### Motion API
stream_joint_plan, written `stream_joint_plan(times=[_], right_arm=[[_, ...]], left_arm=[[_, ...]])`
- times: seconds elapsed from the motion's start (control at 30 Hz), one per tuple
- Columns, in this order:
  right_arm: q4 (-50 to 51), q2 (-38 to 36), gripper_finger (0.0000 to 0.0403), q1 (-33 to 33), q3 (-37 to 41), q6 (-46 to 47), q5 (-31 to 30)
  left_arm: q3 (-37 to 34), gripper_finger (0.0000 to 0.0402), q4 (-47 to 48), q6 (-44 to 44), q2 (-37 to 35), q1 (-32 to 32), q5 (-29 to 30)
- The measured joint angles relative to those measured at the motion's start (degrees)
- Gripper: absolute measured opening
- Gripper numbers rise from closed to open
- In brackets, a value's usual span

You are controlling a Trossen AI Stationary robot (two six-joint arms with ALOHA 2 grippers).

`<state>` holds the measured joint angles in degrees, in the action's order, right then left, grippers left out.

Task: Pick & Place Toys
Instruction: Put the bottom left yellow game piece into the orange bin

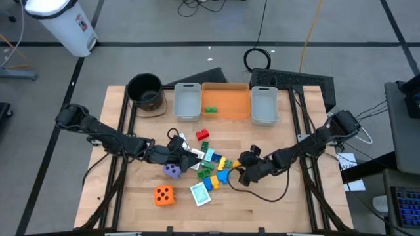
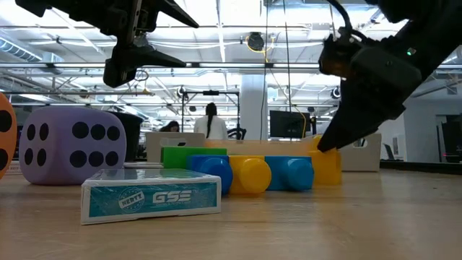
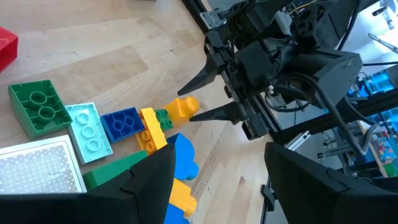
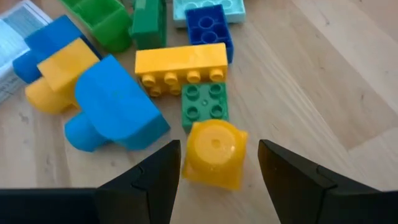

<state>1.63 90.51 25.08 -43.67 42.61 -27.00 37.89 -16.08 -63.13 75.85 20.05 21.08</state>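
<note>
A heap of small bricks (image 1: 211, 167) lies at the table's middle, with a purple die (image 1: 172, 170), an orange die (image 1: 164, 195) and a teal card (image 1: 200, 193) beside it. My right gripper (image 4: 217, 180) is open at the heap's right end, one finger on each side of a rounded yellow brick (image 4: 214, 152) that rests on the wood. My left gripper (image 3: 230, 186) is open and holds nothing. It hangs above the heap's left end, near the purple die (image 2: 72, 144). My right gripper comes at the yellow brick (image 3: 183, 107) slanting down from the table's right. One fingertip (image 2: 323, 146) reaches right up to the brick's top edge, and I cannot tell whether it touches. The brick stands on the table.
At the back stand two grey bins (image 1: 187, 101) (image 1: 264, 103) with an orange bin (image 1: 226, 103) between them, which holds a green brick (image 1: 210, 109). A black pot (image 1: 146, 90) sits at the back left. A red brick (image 1: 202, 134) lies apart from the heap.
</note>
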Motion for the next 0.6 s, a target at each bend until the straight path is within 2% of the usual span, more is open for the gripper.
stream_joint_plan(times=[0.2, 0.6], right_arm=[[-0.16, 0.18, 0.0193, -0.02, -0.02, 0.22, -0.15], [-0.37, 0.12, 0.0096, -0.02, -0.10, 0.16, -0.57]], left_arm=[[0.00, 0.0255, 0.00, -0.38, 0.00, 0.00, 0.00], [0.00, 0.0255, 0.00, -0.39, 0.00, 0.00, 0.00]])
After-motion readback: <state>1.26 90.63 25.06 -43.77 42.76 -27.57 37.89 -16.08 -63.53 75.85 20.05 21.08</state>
